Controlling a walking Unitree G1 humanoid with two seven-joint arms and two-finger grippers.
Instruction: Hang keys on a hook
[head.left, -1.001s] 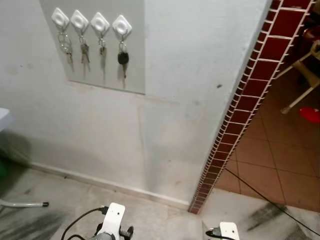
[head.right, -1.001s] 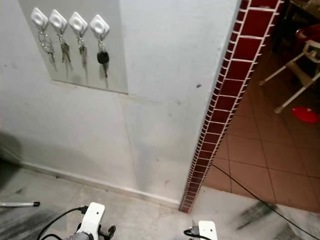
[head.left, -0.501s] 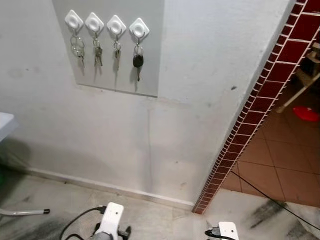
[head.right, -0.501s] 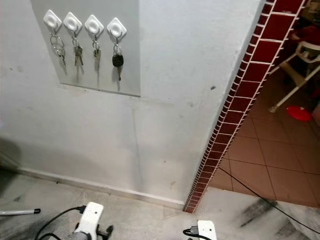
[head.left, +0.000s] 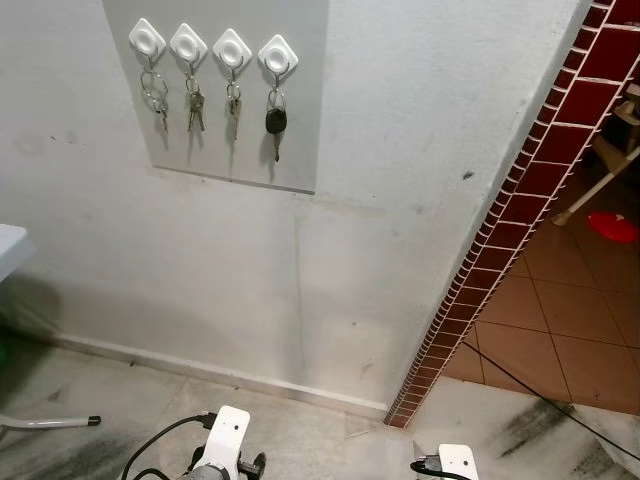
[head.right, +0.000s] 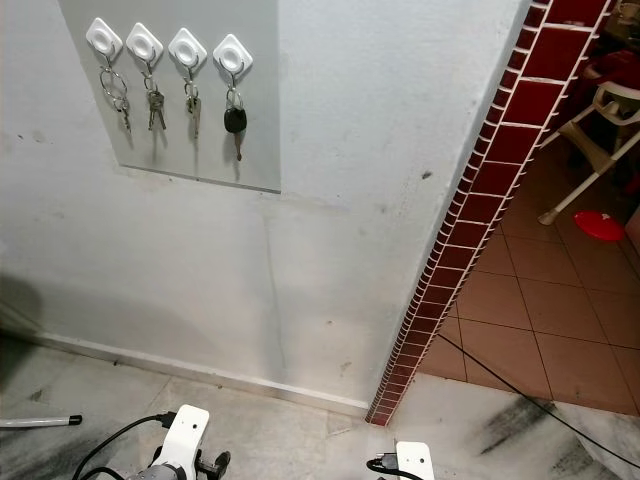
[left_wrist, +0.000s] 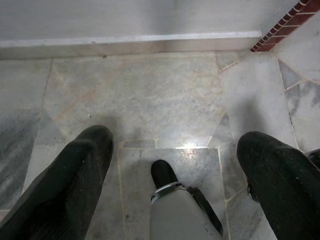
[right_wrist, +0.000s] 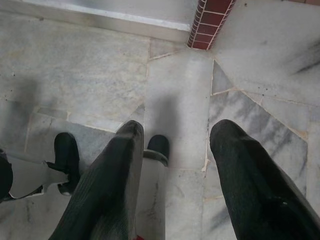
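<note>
On the pale grey wall panel, four white diamond-shaped plastic hooks sit in a row, and each carries something: a ring with a small key, two small silver keys, and the black-headed key on the rightmost hook. By the look of it the hanging step is done, since neither gripper holds anything. The left gripper hangs low over the marble floor with its black fingers spread wide; the right gripper does likewise, open and empty. The small keys are too fine to tell apart. The next move probably calls only for standing clear of the wall.
</note>
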